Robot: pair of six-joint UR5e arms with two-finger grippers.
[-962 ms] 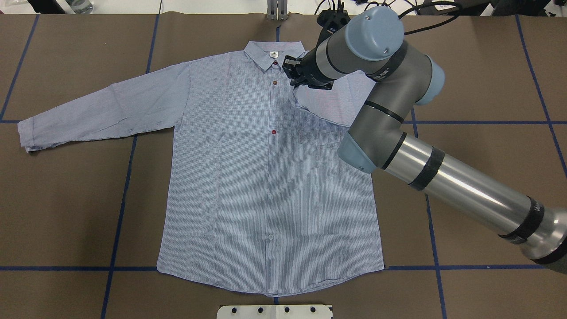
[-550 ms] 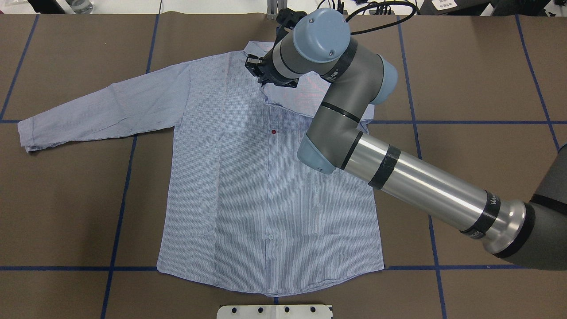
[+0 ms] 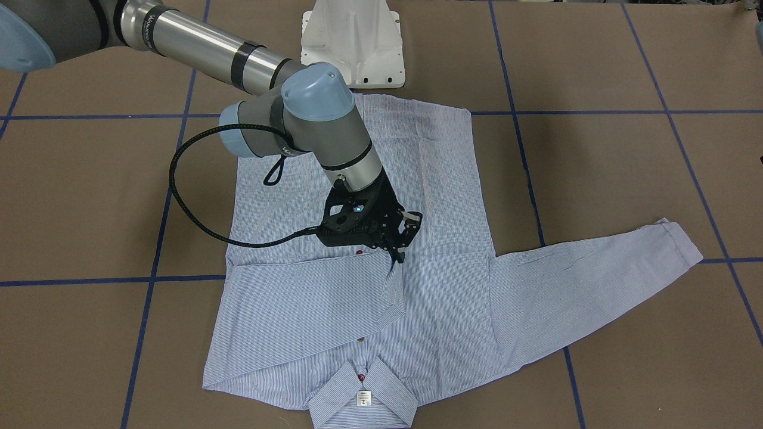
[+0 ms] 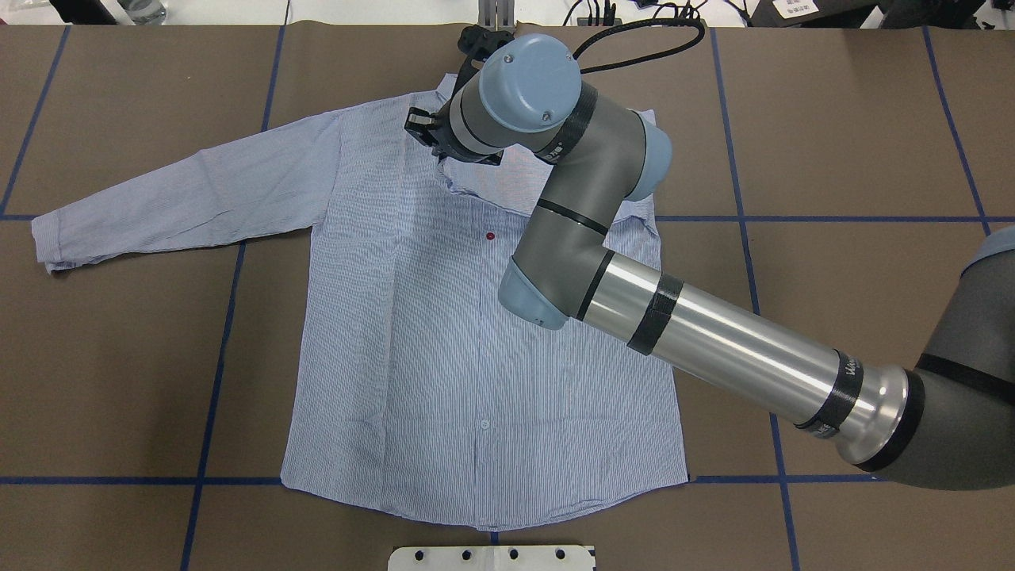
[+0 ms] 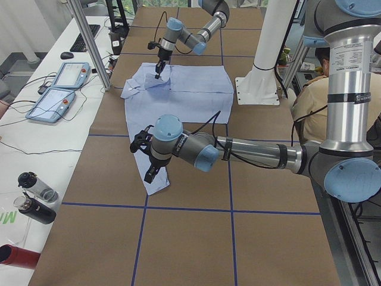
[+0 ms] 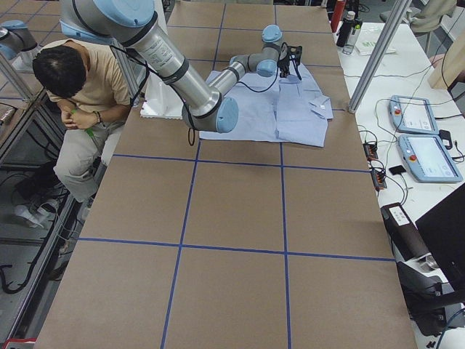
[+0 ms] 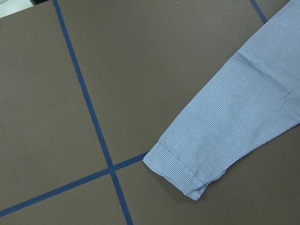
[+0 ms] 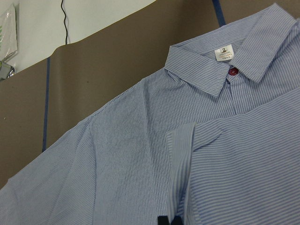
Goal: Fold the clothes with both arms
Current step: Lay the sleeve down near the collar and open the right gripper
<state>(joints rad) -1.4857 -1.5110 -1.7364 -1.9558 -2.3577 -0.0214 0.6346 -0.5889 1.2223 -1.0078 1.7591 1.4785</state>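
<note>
Right gripper (image 3: 397, 255): fingers together, pinched on the cuff (image 3: 394, 286) of the right sleeve (image 3: 298, 310). In the right wrist view the fingertips (image 8: 168, 220) sit at the bottom edge with striped cloth between them. The gripper points down and is held a little above the chest of the shirt (image 4: 476, 357), just past the button line on the robot's left side and near the collar (image 3: 362, 381).

Key relation: the right sleeve runs from its shoulder fold straight across the chest to the gripper. Its long axis lies crosswise to the shirt's length. The cuff end is lifted; the rest already lies on the body. Next move is probably to lower and let go, so the cuff lands flat on the chest below the collar.

Nothing else lies on the shirt under the cuff. The right arm (image 4: 714, 349) spans the shirt's right half.

The shirt is front up, buttoned, flat on the brown table (image 4: 119, 357), collar away from the robot. The left sleeve (image 4: 182, 190) is spread out to the robot's left, not yet folded.

Left gripper (image 5: 149, 174) hovers over the left cuff (image 7: 180, 171) and is the nearer arm for that sleeve. Can't tell whether its fingers are apart or together.

Around: white pedestal base (image 3: 351, 42) at the hem side, seated person (image 6: 73, 94) beside the table, tablets (image 6: 421, 138) on the bench.
</note>
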